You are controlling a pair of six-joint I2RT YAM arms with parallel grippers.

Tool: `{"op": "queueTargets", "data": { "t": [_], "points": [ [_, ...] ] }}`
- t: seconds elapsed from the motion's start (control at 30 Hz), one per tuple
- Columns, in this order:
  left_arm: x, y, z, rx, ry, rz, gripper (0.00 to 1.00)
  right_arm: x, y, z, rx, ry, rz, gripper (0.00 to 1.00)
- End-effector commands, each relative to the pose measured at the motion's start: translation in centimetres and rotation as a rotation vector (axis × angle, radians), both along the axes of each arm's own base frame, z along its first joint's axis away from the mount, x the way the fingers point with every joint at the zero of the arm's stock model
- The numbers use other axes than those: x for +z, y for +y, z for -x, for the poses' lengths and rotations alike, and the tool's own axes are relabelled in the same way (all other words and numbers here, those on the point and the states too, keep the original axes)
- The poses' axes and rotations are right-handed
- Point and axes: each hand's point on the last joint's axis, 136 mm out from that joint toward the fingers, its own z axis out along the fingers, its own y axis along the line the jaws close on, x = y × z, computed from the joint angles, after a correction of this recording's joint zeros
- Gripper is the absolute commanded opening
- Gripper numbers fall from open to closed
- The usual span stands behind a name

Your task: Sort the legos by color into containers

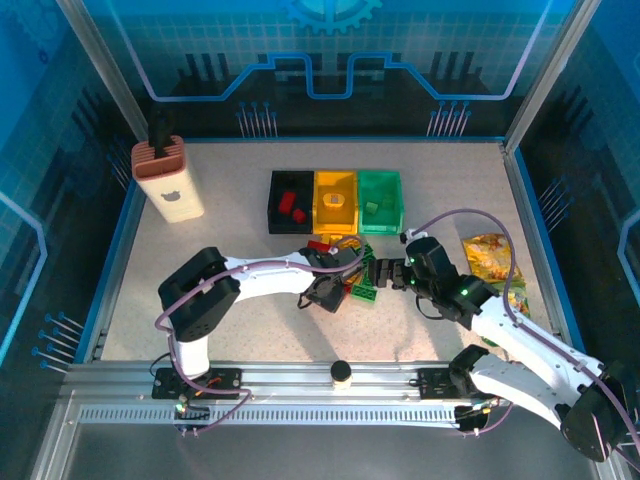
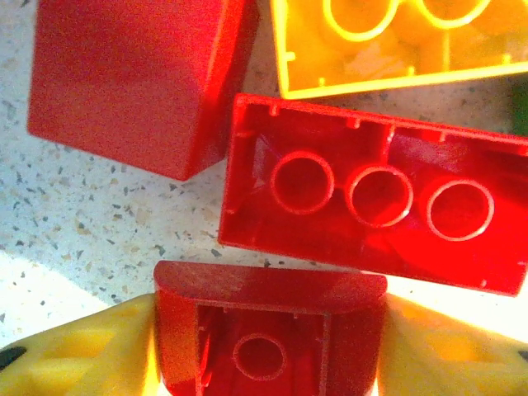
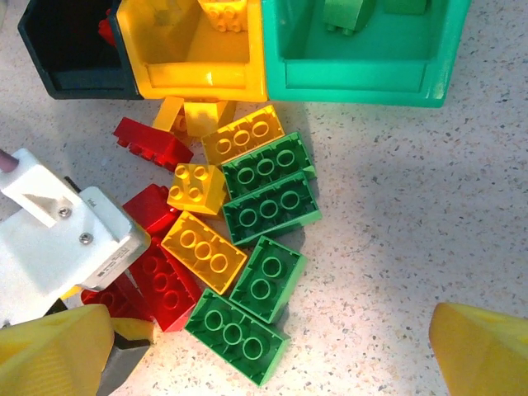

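Worktop: pale beige, fine dark speckle, same surface at right of right wrist view and left of left wrist view. Blue rim along its left, back and right edges. Enclosure walls: blue-tinted see-through panels; back panel at top of frame printed with lighter blue outline and gear motif. Slanted metal posts upper left and upper right. Slotted aluminium rail across bottom. Bright light patch lower centre of worktop.

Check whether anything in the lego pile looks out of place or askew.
Many bricks lie upside down on the table, among them a long red brick and a yellow brick beside it, hollow undersides up. Nothing looks spilled or damaged.
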Motion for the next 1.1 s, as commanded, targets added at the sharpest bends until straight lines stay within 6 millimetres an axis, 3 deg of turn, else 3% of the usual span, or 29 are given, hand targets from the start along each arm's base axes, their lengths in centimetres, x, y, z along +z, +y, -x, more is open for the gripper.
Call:
{"op": "queueTargets", "data": {
  "t": [0.0, 0.13, 0.3, 0.47, 0.63, 0.83, 1.07],
  "points": [
    [-0.9, 0.9, 0.9, 0.015, 0.065, 0.013, 0.52, 0.5, -0.3, -0.2, -0.022, -0.013, -0.029, 0.99],
    [0.7, 1.7, -0.1, 0.058, 0.048, 0.066, 0.51, 0.6, -0.6, -0.2, -0.033, -0.02, -0.032, 0.99],
    [5.0, 3.4, -3.4, 0.148, -0.016, 0.197, 0.51, 0.9, -0.9, 0.0, -0.038, -0.029, -0.034, 0.99],
    [9.9, 7.3, -9.0, 0.291, -0.138, 0.285, 0.52, 1.2, -1.0, 0.1, -0.039, -0.033, -0.04, 0.99],
    [13.2, 11.2, -14.3, 0.458, -0.227, 0.389, 0.53, 1.2, -1.0, 0.4, -0.032, -0.031, -0.049, 0.98],
    [13.4, 12.8, -19.2, 0.529, -0.245, 0.395, 0.53, 0.7, -0.6, 0.9, -0.003, -0.005, -0.06, 0.98],
    [12.3, 12.3, -23.0, 0.522, -0.224, 0.356, 0.56, 0.2, -0.6, 1.7, 0.014, 0.017, -0.066, 0.97]
  ]
}}
